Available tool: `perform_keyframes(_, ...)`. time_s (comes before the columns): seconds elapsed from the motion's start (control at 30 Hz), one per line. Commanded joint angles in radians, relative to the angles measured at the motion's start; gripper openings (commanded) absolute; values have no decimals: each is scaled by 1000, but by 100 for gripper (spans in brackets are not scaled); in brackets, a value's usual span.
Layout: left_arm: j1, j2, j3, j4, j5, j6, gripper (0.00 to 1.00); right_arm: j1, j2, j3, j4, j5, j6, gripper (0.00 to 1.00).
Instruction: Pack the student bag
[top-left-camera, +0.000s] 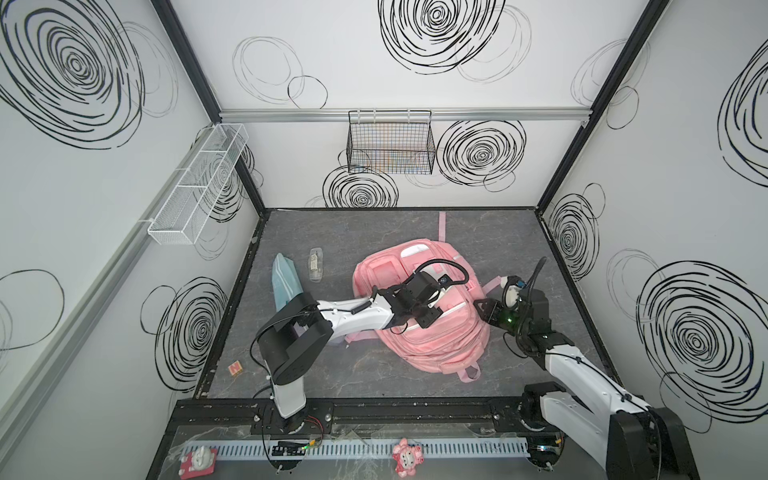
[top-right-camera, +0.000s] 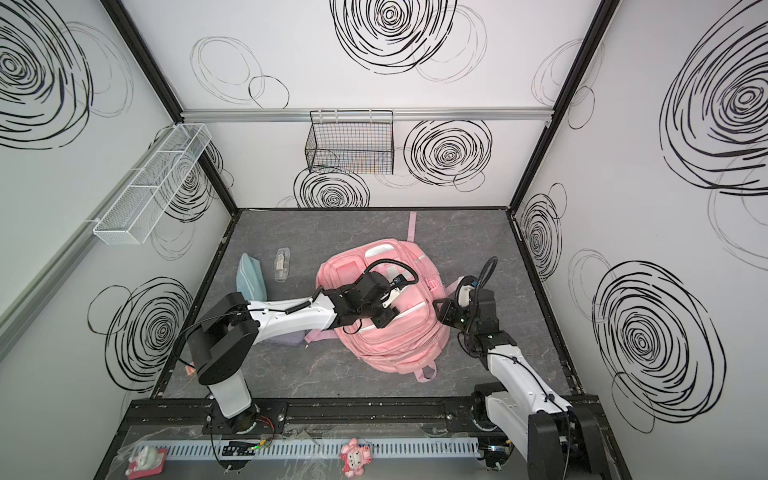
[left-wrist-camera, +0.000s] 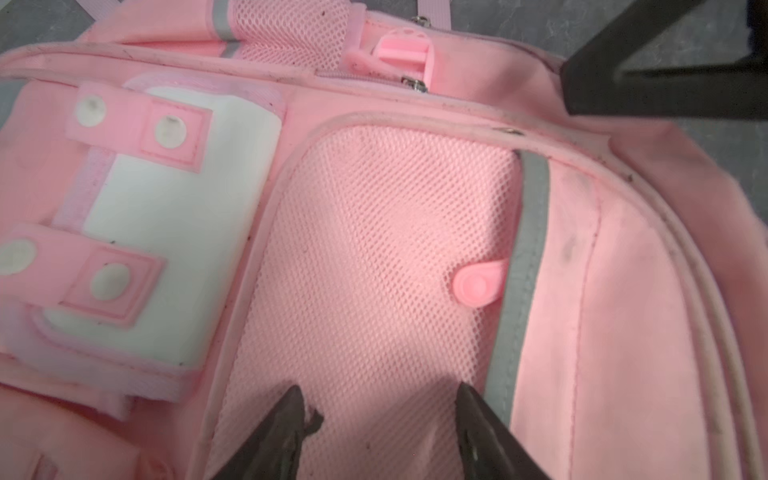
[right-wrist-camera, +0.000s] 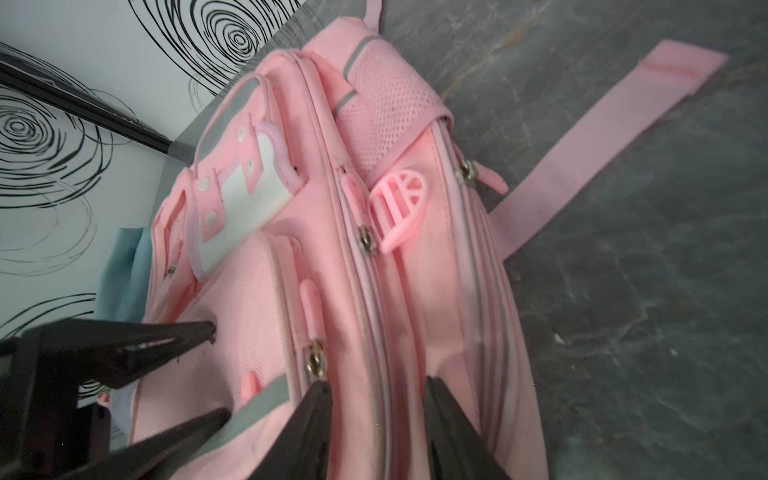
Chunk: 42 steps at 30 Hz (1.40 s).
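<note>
Student bag (top-left-camera: 436, 345) lies under left fingers (left-wrist-camera: 282, 428), beside right fingers (right-wrist-camera: 311, 428).

student bag (top-left-camera: 440, 345): pink, grey stripes, white pocket patch
pouch (top-left-camera: 284, 282): pale teal
desk (top-left-camera: 374, 232): dark grey, marbled
walls (top-left-camera: 340, 50): white, black scribbled swirls
wire basket (top-left-camera: 390, 149): black
mesh basket (top-left-camera: 195, 187): white

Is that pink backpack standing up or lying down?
Lying down. The student bag rests flat on the grey table, with its front pockets facing up towards the top views.
</note>
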Motion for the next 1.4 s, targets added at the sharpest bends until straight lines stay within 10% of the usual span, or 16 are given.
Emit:
perform_keyframes(0.0,4,2,-58,17,51,-42,61,24,89,88,92,66,-42,43)
perform_keyframes(0.33,29,-27,-126,112,113,-69,60,27,547,374,-30,-28,-121,36)
perform_keyframes(1.07,46,-53,-162,152,127,-78,59,46,659,390,-15,-28,-115,38)
perform_keyframes(1.37,55,-51,-163,152,125,-85,58,-25,595,346,-14,-42,-116,18)
